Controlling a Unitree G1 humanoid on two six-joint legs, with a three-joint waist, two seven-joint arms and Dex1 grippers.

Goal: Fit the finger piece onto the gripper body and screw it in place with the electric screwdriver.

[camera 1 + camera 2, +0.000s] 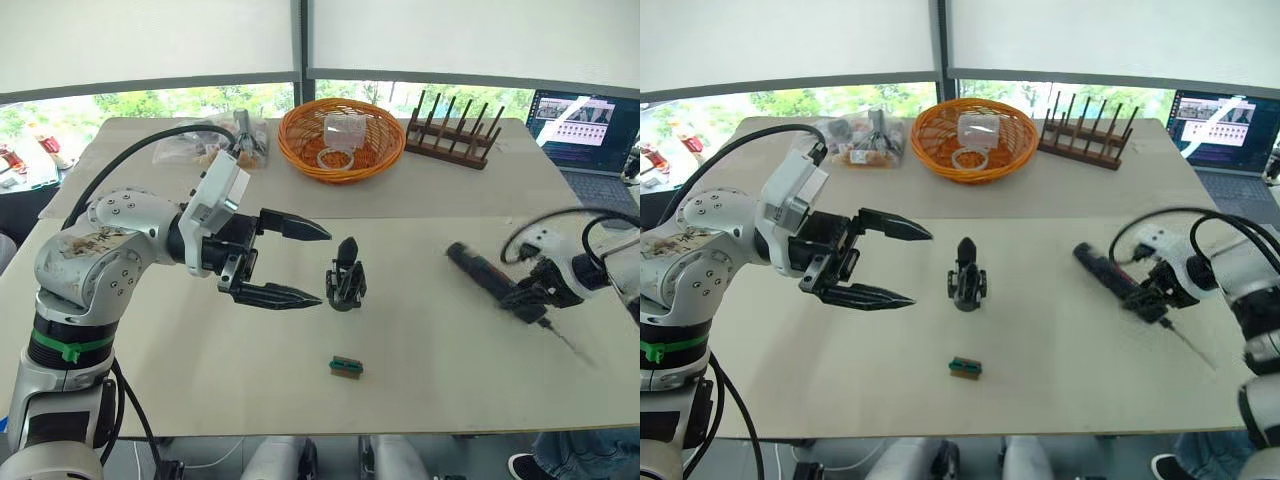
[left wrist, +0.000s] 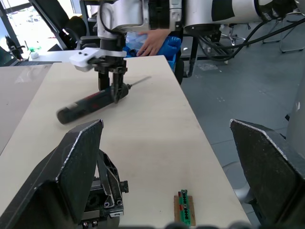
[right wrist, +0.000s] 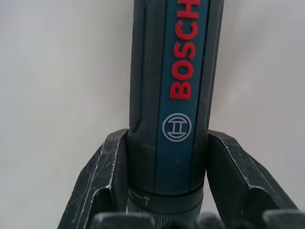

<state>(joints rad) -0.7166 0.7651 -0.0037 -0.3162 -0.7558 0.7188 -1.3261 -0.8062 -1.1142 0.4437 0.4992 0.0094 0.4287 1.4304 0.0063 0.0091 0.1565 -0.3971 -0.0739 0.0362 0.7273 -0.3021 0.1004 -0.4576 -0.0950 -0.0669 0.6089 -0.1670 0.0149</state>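
Note:
The gripper body (image 1: 345, 278) stands upright near the table's middle, a pointed black finger sticking up from it; it also shows as a black block (image 2: 107, 191) in the left wrist view. My left gripper (image 1: 325, 265) hangs just left of it, open wide, nothing between its fingers (image 2: 76, 167). On the right my right gripper (image 1: 530, 300) is shut on the electric screwdriver (image 1: 480, 272), clamping the black barrel with red lettering (image 3: 171, 95) near its front end. The thin bit points toward the table's front right. A separate finger piece is out of view.
A small green-brown block (image 1: 346, 366) lies in front of the gripper body. At the back are an orange basket (image 1: 340, 138), a wooden peg rack (image 1: 455, 130), a bag of parts (image 1: 230, 140) and a laptop (image 1: 585, 125). A person's hand (image 2: 155, 40) shows beyond the table.

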